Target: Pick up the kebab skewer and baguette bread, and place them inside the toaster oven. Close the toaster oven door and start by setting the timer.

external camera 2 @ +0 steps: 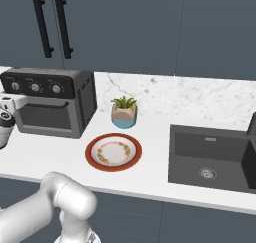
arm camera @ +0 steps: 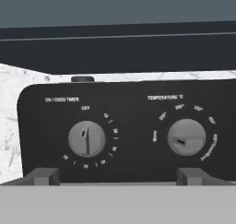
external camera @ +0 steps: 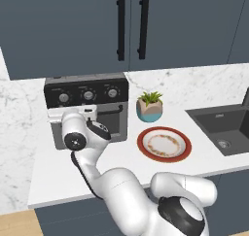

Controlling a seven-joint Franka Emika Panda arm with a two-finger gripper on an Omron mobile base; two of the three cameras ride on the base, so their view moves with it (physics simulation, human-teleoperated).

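In the left base view the arm [external camera: 85, 140] covers the left part of the oven door [external camera: 113, 121], so the window and handle are mostly hidden. The oven [external camera 2: 50, 104] is cut by the left edge in the right base view, and what lies inside cannot be told through the dark glass. The sink [external camera: 224, 128] runs off the right edge. In the hand view the third knob falls outside the frame, the small numbers round the timer knob [arm camera: 86, 138] are too blurred to read, and the gripper [arm camera: 117, 176] shows just its fingertips [arm camera: 42, 176].
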